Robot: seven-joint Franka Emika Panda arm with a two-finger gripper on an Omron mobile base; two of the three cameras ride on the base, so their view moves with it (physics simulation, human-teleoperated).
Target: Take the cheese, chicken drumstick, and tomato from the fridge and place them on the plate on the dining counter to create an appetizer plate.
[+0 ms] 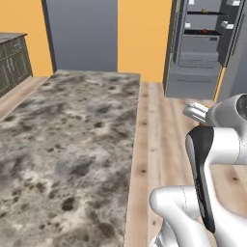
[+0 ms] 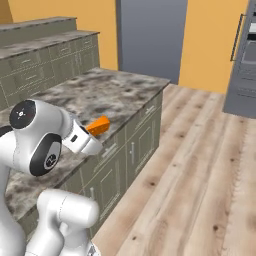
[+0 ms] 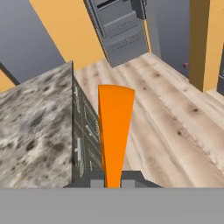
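Note:
My gripper [image 3: 113,180] is shut on the cheese [image 3: 114,131], an orange wedge that points away from the hand. In the right base view the cheese [image 2: 99,125] sticks out of the gripper [image 2: 91,133] over the edge of a marble-topped counter [image 2: 100,95]; whether this is the dining counter I cannot tell. The fridge [image 1: 200,46] stands open at the far right, with a small red thing [image 1: 206,31], perhaps the tomato, on a shelf. The fridge [image 3: 118,30] is also ahead of the hand. The plate is out of view; a small orange-brown thing on the fridge's upper shelf is perhaps the chicken drumstick.
The marble top [image 1: 67,140] spreads over the left, with a wooden floor [image 1: 159,125] between it and the fridge. Olive cabinets [image 2: 45,65] line the far left wall. Orange walls flank a grey doorway [image 1: 82,34].

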